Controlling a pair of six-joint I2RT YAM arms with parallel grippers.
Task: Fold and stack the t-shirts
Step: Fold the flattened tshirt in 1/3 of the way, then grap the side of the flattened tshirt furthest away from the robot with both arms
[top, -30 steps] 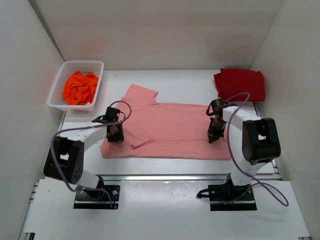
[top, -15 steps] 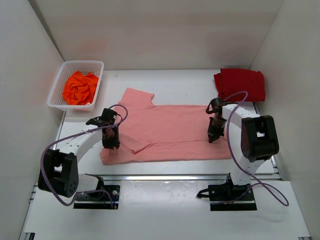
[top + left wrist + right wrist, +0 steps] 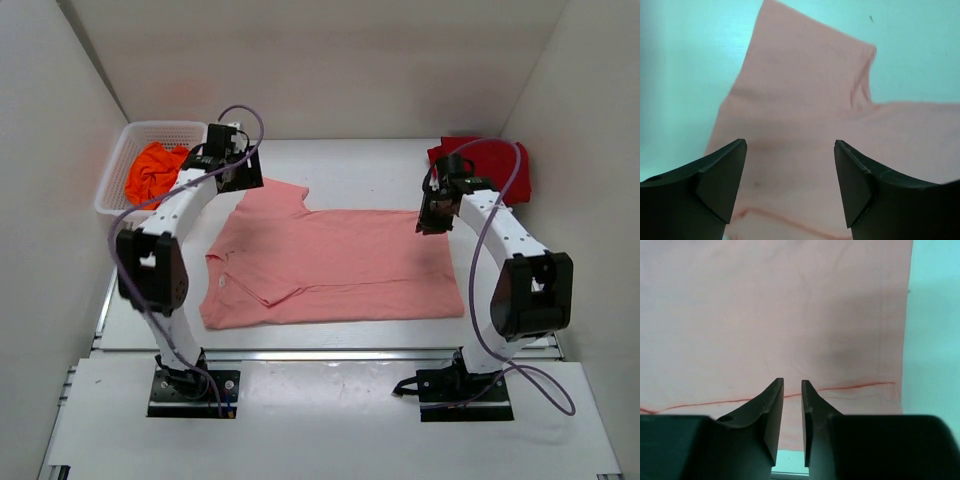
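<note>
A: Start near. Where does the salmon-pink t-shirt (image 3: 330,260) lie?

B: Spread flat mid-table (image 3: 350,165), collar end left, hem end right. A flap is folded in over its near-left part.

A: Left gripper (image 3: 790,185) against the shirt?

B: Above its far-left sleeve, clear of the cloth. Fingers (image 3: 720,180) stand wide apart with nothing between them; the sleeve shows in the gap below.

A: Left arm pose?

B: Elbow raised off the shirt's left edge, forearm stretched away to the far-left sleeve, wrist tipped down.

A: Right gripper (image 3: 792,390)?

B: Over the shirt's far-right corner, just inside the hem end. Fingers nearly together, only a slit between them, no cloth in it. The folded-in layer's lengthwise edge runs under the tips.

A: Right arm pose?

B: Elbow out past the shirt's right edge, forearm angled back in over the far-right corner, pointing down.

A: Farther out?

B: Dark red t-shirt (image 3: 500,175) folded beyond the far-right corner. Bright orange t-shirt (image 3: 155,175) bunched in a white basket (image 3: 112,195) beyond the far-left sleeve.
</note>
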